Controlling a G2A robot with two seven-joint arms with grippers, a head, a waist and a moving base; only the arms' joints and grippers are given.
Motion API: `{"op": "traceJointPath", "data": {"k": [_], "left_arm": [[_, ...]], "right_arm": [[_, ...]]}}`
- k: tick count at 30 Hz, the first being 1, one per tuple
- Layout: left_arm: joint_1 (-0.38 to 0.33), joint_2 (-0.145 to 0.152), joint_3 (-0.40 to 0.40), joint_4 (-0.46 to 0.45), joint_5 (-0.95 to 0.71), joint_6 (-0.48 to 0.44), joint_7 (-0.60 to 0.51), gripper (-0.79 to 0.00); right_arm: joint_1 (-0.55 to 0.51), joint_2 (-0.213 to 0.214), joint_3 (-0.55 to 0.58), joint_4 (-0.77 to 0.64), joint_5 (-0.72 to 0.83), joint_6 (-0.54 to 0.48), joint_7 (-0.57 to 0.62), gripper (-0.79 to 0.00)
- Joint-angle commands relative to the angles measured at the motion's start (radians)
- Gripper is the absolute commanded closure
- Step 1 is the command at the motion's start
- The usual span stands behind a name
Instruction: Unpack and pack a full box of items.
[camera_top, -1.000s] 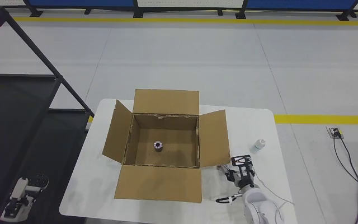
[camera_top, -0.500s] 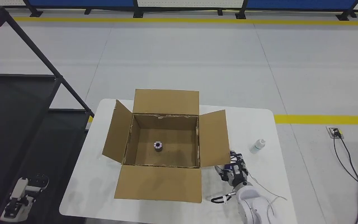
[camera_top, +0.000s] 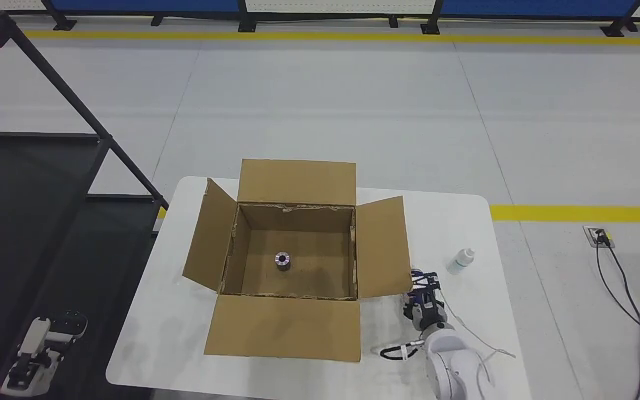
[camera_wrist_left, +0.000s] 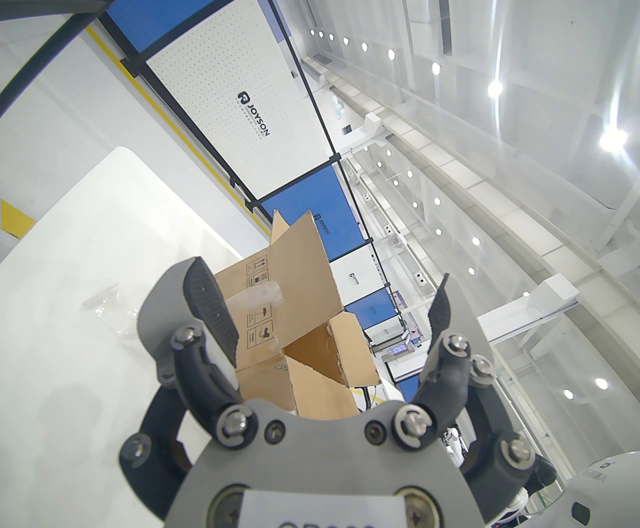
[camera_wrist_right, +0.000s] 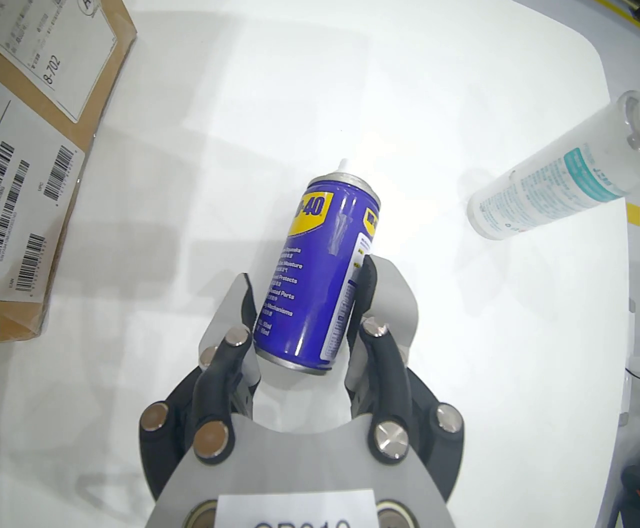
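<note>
White table (camera_top: 460, 215) first, and the big cardboard box (camera_top: 290, 330) sits on it, all four flaps folded out. From the right gripper (camera_wrist_right: 307, 275) the box's corner is off to one side of the fingers, well clear of them. Now the right gripper itself: its fingers (camera_wrist_right: 369, 280) are closing on the blue spray can (camera_wrist_right: 320, 240), one pad on each side of the lower body. The can's base points back toward the palm and its white nozzle sticks out well past the fingertips, tilted a little. Whether the can rests on the table I can't tell.

Over to the left gripper (camera_wrist_left: 320, 295): fingers spread wide, nothing between them, and the box shows beyond the gap.

The white bottle (camera_wrist_right: 545, 195) stands beyond the right fingertips, off to the side away from the box and apart from the can. Smallest of all, a little round item (camera_top: 283, 261) lies on the box floor, far from either set of fingers.
</note>
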Motion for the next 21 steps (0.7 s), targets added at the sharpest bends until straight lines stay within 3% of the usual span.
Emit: {"op": "traceJointPath", "data": {"k": [1, 10, 21], "left_arm": [[0.000, 0.000, 0.000, 0.000, 0.000, 0.000, 0.000, -0.785], [0.000, 0.000, 0.000, 0.000, 0.000, 0.000, 0.000, -0.785], [0.000, 0.000, 0.000, 0.000, 0.000, 0.000, 0.000, -0.785]], "right_arm": [[-0.002, 0.001, 0.008, -0.009, 0.002, 0.005, 0.015, 0.000], [-0.046, 0.007, 0.077, -0.107, 0.069, -0.011, -0.009, 0.000], [-0.148, 0.012, 0.188, -0.367, 0.253, -0.030, -0.130, 0.000]]}}
